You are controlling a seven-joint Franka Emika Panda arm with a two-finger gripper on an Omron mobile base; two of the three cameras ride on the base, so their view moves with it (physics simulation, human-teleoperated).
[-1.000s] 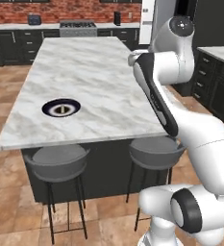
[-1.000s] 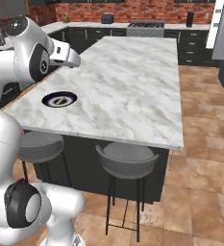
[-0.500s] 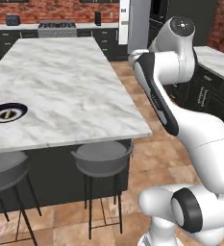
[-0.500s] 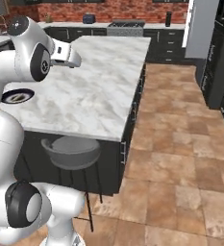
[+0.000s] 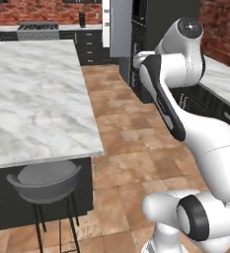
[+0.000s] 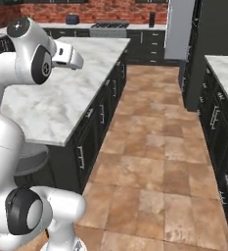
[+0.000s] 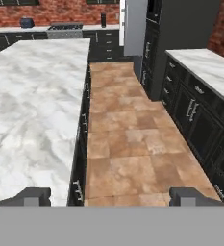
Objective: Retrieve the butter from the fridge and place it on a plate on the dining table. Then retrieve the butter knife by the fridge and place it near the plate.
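Observation:
The dining table [image 5: 32, 99] with its veined marble top lies to my left, also seen as the dining table [image 6: 61, 93] and the dining table [image 7: 31, 101]. At the far end of the tiled aisle stands the grey steel fridge [image 5: 119, 27]; the same fridge [image 6: 179, 27] and fridge [image 7: 134, 24] has its door open. My gripper [image 7: 112, 197] hangs open and empty over the table's right edge, facing down the aisle toward the fridge. The butter, the plate and the butter knife are out of view.
A grey stool [image 5: 45, 180] is tucked under the table's near edge. A marble counter [image 7: 205, 67] over dark cabinets [image 7: 195, 115] lines the right side. The brown tiled aisle [image 7: 128, 134] runs between them. A stove [image 7: 65, 27] sits against the brick back wall.
The base has turned right, so the whole scene slid left and the plate left the picture. The fridge and right counter have come further into view. The gripper stays open.

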